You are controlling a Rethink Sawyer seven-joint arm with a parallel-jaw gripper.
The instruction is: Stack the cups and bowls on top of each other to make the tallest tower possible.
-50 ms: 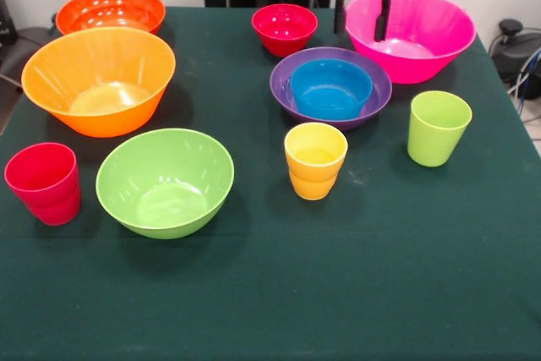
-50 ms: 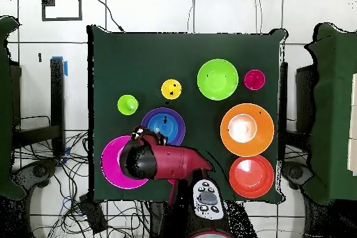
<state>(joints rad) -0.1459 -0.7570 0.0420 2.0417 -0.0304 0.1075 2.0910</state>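
Jaws (image 1: 362, 16) spread apart, two dark fingers hanging at the top right of the front view, holding nothing. One finger sits outside the near-left rim of the large glossy pink plastic bowl (image 1: 423, 40); the other hangs above its near rim.

Dark green cloth-covered desk (image 1: 270, 293) carries everything. All bowls and cups stand upright, mouths up.

Right of centre: medium purple plastic bowl (image 1: 287, 90) with the small blue plastic bowl (image 1: 331, 89) nested inside it. This pair is the only stack. It touches or nearly touches the pink bowl's lower left side.

Small red plastic bowl (image 1: 285, 28) stands alone at top centre, just above the purple bowl.

Below the stack: yellow plastic tumbler (image 1: 315, 161). To its right, lime green plastic tumbler (image 1: 438, 128), apart from it.

Left half: red-orange plastic bowl (image 1: 111, 10) at upper left; large light orange plastic bowl (image 1: 99, 79) just below it; lime green plastic bowl (image 1: 165, 181) lower centre-left; red plastic tumbler (image 1: 45, 183) at far left edge.

Overhead view: red arm (image 2: 174, 162) reaches up from the bottom, covering part of the pink bowl.
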